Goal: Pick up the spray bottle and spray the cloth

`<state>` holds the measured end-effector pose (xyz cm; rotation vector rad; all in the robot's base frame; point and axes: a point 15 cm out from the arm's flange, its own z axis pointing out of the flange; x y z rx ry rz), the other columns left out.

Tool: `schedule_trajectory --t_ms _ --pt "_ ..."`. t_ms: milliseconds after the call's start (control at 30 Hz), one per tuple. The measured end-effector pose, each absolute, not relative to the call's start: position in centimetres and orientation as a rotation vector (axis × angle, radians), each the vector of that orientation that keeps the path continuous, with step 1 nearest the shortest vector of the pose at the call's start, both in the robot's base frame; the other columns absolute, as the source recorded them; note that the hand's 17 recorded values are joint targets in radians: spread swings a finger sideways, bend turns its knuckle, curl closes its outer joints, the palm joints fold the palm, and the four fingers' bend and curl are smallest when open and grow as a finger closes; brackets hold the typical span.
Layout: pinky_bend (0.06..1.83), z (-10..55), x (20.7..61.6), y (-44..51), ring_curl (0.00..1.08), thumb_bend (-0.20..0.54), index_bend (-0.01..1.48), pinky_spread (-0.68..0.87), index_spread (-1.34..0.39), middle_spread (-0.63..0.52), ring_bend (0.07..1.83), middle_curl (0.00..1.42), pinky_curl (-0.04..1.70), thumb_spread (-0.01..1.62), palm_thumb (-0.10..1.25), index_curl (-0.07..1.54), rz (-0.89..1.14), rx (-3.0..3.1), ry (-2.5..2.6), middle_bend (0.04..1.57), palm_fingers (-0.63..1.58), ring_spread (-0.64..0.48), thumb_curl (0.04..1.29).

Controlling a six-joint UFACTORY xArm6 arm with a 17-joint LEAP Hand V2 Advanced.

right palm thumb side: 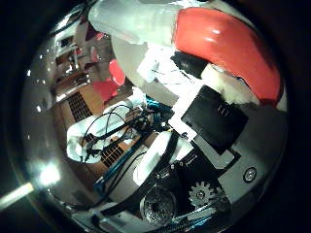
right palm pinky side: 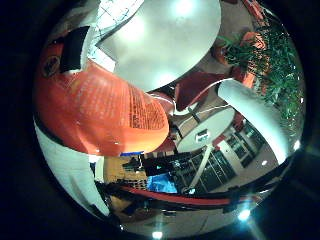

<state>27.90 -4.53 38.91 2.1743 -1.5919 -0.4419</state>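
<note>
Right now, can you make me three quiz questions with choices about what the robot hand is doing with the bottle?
1. Where is the bottle?
A. Close against the palm
B. Far off on a round table
C. Lying on the floor

2. What colour is the bottle's label?
A. Blue
B. Orange-red
C. Green

3. What is the robot hand doing?
A. Open and away from everything
B. Curled on nothing
C. Closed around the bottle

Answers:
1 A, the bottle fills much of the little finger side view.
2 B, its wrap shows orange-red in both views.
3 C, white and black fingers lie across the bottle's body.
</note>
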Motion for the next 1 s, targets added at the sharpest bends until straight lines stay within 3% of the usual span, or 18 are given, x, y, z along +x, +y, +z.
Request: schedule_trajectory --t_ms 300,1000 --pt "1.02 37.6 30.0 -4.2 0.57 -0.016 1.16 -0.21 -0.19 -0.07 1.47 0.58 1.28 0.93 1.01 0.69 -0.309 2.041 -1.493 1.37 1.20 -0.15 0.77" --pt "1.01 33.7 32.3 -1.0 0.57 -0.015 1.16 -0.23 -0.19 -0.07 1.47 0.58 1.30 0.94 1.01 0.70 -0.289 1.995 -1.452 1.37 1.21 -0.15 0.77"
